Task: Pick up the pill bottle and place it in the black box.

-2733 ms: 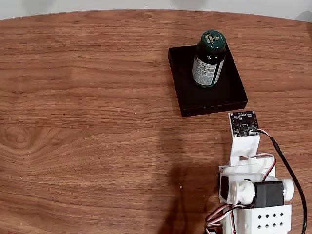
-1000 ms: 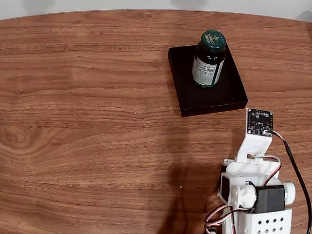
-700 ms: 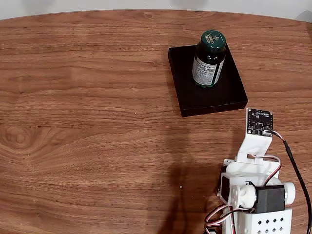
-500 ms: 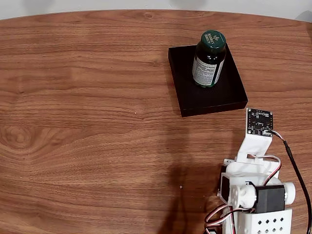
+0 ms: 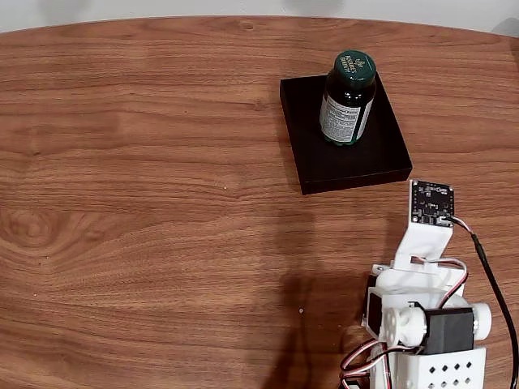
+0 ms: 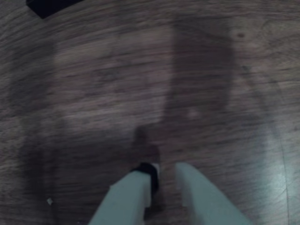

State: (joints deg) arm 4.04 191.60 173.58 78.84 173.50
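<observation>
Fixed view: pill bottle (image 5: 349, 97) upright in black box (image 5: 345, 162)

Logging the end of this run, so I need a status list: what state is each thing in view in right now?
Dark green pill bottle with white label: upright, cap on, standing in the box, free of the jaws.
Shallow matte black box: flat on the table, holding the bottle.
Gripper: jaws slightly apart, empty, above bare wood.
Wooden table: bare around the box.
</observation>
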